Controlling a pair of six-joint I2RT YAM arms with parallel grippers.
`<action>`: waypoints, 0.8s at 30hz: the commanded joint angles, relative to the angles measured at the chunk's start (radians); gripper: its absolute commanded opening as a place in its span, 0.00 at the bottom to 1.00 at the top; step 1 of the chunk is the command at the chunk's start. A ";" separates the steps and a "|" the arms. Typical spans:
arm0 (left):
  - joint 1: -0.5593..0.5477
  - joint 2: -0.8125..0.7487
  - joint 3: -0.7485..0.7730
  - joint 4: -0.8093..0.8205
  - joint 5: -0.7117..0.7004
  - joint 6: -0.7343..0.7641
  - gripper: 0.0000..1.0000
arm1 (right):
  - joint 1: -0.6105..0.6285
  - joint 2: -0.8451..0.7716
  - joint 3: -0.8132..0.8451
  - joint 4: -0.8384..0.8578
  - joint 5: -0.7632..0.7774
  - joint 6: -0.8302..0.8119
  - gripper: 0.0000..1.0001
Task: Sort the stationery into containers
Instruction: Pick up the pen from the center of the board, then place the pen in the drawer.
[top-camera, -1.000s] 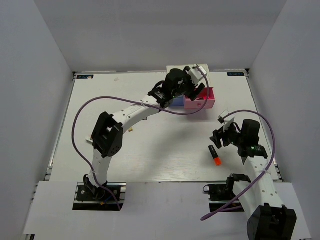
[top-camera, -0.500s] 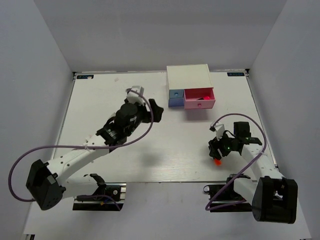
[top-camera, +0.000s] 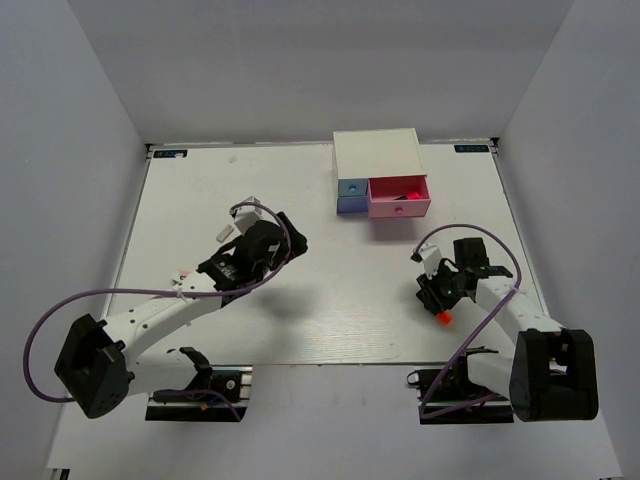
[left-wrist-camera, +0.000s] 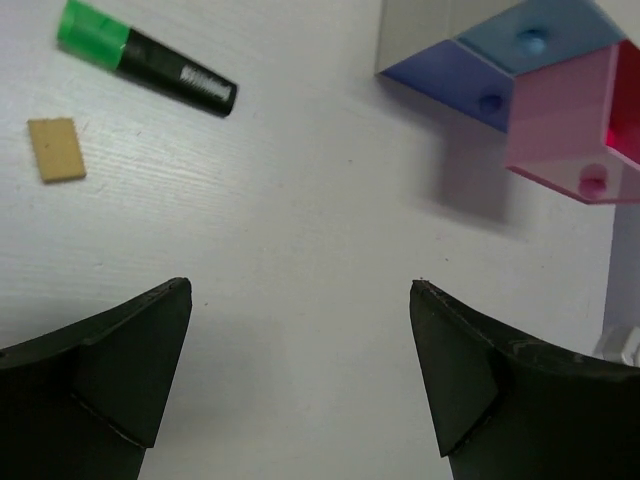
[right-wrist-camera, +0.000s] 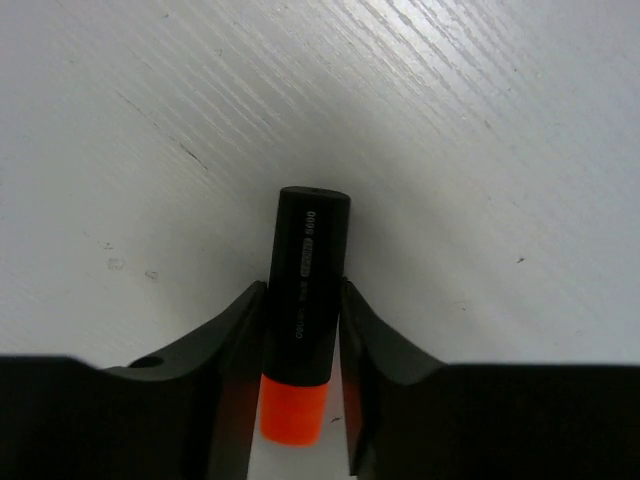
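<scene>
Right gripper (right-wrist-camera: 300, 340): jaws pressed on both sides of the short black marker with the orange end (right-wrist-camera: 305, 262). They hold it where the black barrel meets the orange cap, and the black tip sticks out ahead of the fingers.
Orange marker's place: over the right front part of the white table (top-camera: 200, 200), well apart from the small white drawer box (top-camera: 375, 152). Whether it has left the surface cannot be told.
Left gripper (left-wrist-camera: 300, 340): jaws wide apart and empty, hovering above bare table left of centre.
Other stationery: the black marker with the green end (left-wrist-camera: 145, 58) and the small flat tan block (left-wrist-camera: 56, 150) lie near each other without touching.
Drawers: the pink drawer (left-wrist-camera: 565, 130) is pulled out, with something pink-red showing inside. The small blue drawer (left-wrist-camera: 530, 38) and the blue-purple drawer (left-wrist-camera: 450, 82) appear pushed in.
Step in hand: probably carrying the orange marker to a drawer.
How to do it well: lift straight up until the marker clears the table, then travel toward the box. Turn the wrist so the barrel runs along the drawer's length. Lower it between the walls before letting go.
Watch for: the grip sits off-centre near the cap, so the marker could pivot. Keep the squeeze firm and the motion smooth.
</scene>
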 joint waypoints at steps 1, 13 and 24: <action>0.039 0.024 0.038 -0.117 -0.003 -0.213 1.00 | 0.019 -0.004 -0.012 -0.032 0.022 -0.013 0.31; 0.201 0.350 0.358 -0.324 0.171 -0.541 1.00 | 0.009 -0.144 0.259 -0.123 -0.390 -0.278 0.04; 0.287 0.602 0.577 -0.446 0.325 -0.580 1.00 | 0.014 0.033 0.552 0.322 -0.595 -0.188 0.02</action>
